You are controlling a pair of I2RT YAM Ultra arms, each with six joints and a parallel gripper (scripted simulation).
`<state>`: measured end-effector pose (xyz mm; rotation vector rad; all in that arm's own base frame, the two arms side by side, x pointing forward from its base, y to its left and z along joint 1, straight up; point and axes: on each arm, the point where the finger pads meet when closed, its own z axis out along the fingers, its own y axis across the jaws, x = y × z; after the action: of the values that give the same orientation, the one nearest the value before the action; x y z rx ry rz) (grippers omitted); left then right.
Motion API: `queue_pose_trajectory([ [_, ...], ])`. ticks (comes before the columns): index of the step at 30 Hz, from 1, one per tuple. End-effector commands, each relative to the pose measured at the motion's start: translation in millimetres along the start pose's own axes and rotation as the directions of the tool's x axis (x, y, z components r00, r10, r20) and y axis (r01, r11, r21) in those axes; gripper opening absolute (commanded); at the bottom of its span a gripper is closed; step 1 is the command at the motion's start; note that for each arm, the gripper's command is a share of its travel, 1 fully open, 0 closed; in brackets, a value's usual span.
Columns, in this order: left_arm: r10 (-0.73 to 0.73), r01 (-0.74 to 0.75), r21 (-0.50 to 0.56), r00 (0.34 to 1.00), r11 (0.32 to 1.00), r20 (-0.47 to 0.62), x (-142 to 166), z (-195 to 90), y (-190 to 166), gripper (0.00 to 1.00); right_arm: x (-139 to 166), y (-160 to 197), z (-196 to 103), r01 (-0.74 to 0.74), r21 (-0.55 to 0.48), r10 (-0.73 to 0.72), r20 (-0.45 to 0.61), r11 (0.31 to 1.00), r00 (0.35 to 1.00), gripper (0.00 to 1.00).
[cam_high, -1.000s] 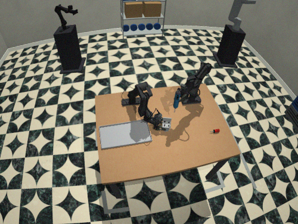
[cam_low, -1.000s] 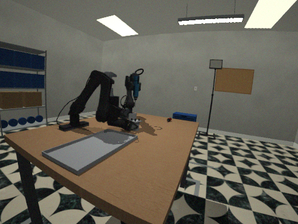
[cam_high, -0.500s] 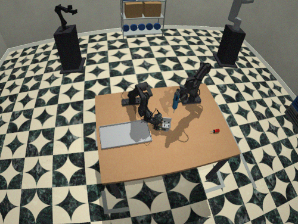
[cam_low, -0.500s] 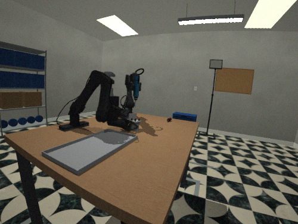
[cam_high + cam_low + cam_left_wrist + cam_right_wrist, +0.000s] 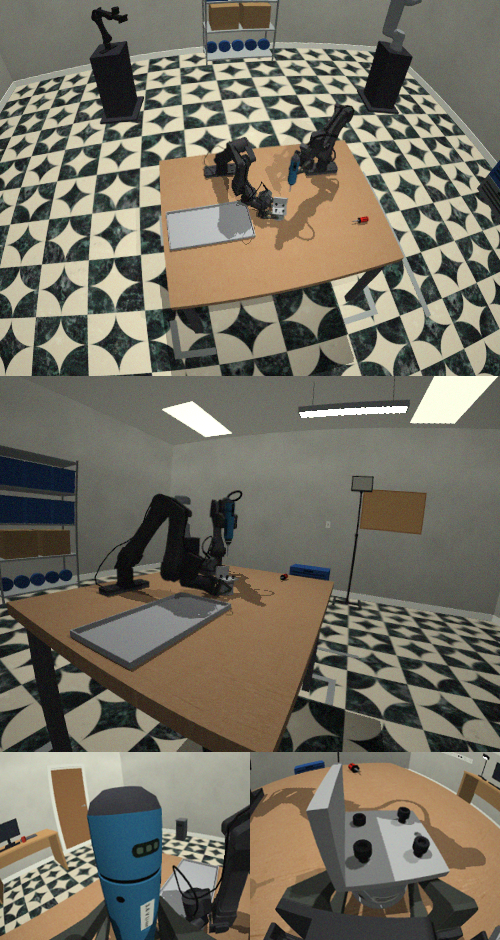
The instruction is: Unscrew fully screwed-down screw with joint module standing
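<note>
Seated screw (image 5: pixel 359 819): upper left of the bracket plate (image 5: pixel 280 200) (image 5: pixel 223 571) (image 5: pixel 390 871) in the right wrist view, judged by its low head. Electric screwdriver (image 5: pixel 294 170) (image 5: pixel 229 521) (image 5: pixel 130 848): clamped in left jaws (image 5: pixel 295 165) (image 5: pixel 229 513), near upright, bit down; in the top view, above and right of bracket. Right jaws (image 5: pixel 271 210) (image 5: pixel 218 583): flanking joint module (image 5: pixel 226 589) (image 5: pixel 381 899); contact hidden, grip cannot be told. Socket engagement: none.
</note>
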<state>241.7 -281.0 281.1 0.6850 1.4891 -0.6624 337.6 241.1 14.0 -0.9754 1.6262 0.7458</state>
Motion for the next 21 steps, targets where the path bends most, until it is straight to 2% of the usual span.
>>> queue_pose_trajectory([
  [1, -0.009, 0.011, -0.015, 0.991, 1.0, 0.136, -45.6, 7.0, 6.1, 0.42, 3.0, 0.8, 7.9, -0.001, -0.016, 0.001, -0.006, 1.0, 1.0, 0.59],
  [21, -0.009, 0.011, -0.015, 0.991, 1.0, 0.137, -45.9, 26.0, 6.2, 0.42, 3.0, 0.8, 7.9, -0.001, -0.016, 0.001, -0.006, 1.0, 1.0, 0.59],
])
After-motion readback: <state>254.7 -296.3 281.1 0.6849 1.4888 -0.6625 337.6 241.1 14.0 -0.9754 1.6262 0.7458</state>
